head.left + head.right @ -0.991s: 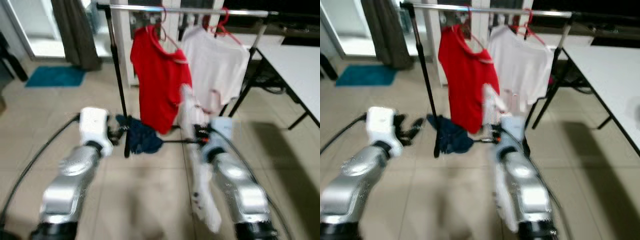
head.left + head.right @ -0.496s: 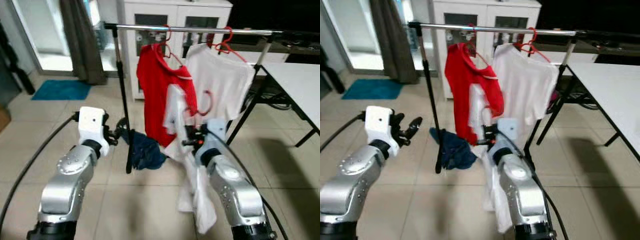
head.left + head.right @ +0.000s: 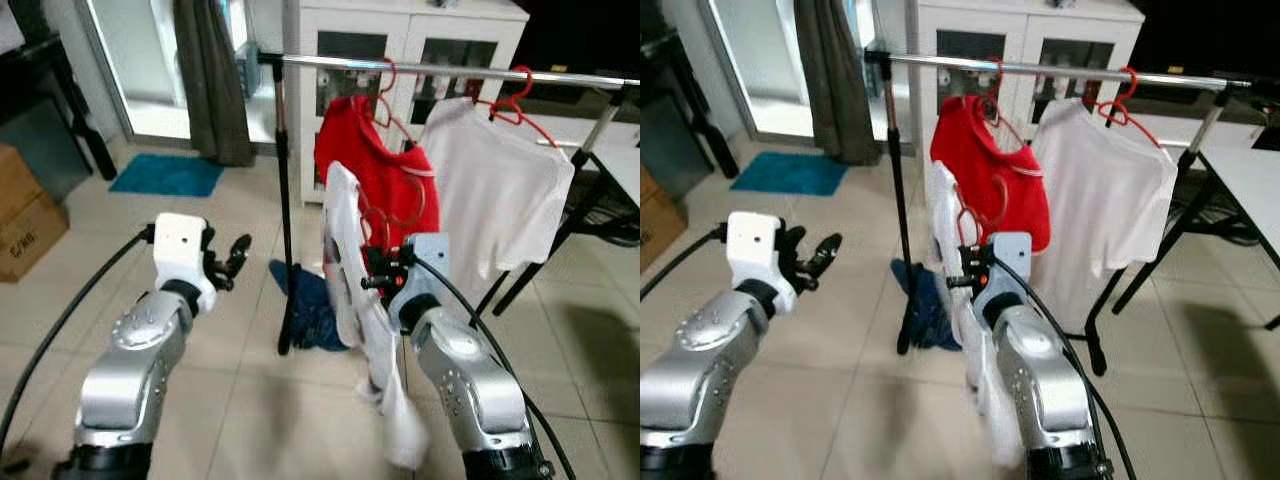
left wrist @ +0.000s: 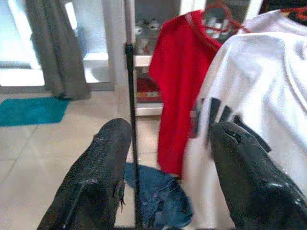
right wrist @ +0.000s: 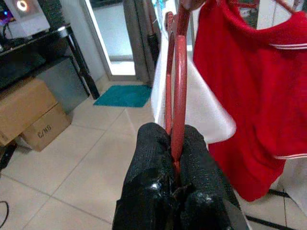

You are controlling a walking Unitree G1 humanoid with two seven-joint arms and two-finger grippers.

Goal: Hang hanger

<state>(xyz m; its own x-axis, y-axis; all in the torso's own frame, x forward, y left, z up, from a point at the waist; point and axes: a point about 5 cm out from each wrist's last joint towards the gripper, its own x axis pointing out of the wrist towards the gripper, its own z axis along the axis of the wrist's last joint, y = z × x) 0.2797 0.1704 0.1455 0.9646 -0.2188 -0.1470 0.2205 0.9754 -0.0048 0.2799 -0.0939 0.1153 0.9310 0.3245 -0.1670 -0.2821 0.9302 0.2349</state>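
My right gripper [image 5: 173,139] is shut on the lower part of a red hanger [image 5: 179,72] that carries a white garment [image 3: 345,250]. It holds them in front of the clothes rack, below the silver rail [image 3: 450,70]. On the rail hang a red shirt [image 3: 385,175] and a white shirt [image 3: 510,200], each on a red hanger. The held hanger's hook [image 3: 376,222] is below the rail, in front of the red shirt. My left gripper [image 3: 232,258] is raised to the left of the rack's black upright pole [image 3: 283,200], open and holding nothing.
A dark blue cloth [image 3: 315,300] lies on the tiled floor at the foot of the pole. Behind the rack stands a white cabinet [image 3: 410,40]. A grey curtain [image 3: 210,80], a teal mat [image 3: 165,172] and a cardboard box [image 3: 25,210] are on the left.
The camera has moved, and the rack now looks nearer and further right. My right gripper still holds the hanger with the white garment. The left gripper stays open.
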